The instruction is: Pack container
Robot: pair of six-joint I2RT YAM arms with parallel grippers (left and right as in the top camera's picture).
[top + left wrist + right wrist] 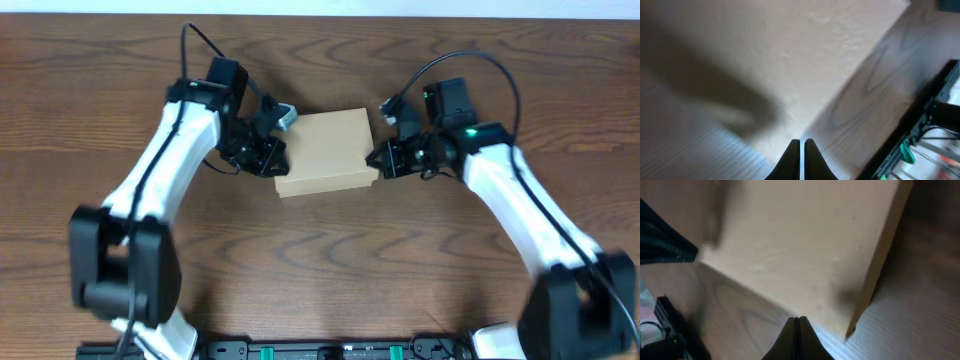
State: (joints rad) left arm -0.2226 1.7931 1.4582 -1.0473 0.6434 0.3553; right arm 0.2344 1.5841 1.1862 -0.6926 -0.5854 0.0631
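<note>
The container [325, 150] is a tan cardboard box, lid down, in the middle of the wooden table. My left gripper [277, 157] is shut and empty, its tips in the air above the box's left edge; the left wrist view shows the fingers [802, 145] together at the box [805, 55]. My right gripper [374, 158] is shut and empty, its tips in the air above the box's right edge; the right wrist view shows the fingers [798, 322] closed at the box's lid [805, 245].
A small grey-white part of my left arm shows just behind the box's left corner, beside the left wrist. The black rail of the arm bases [330, 350] runs along the table's front edge.
</note>
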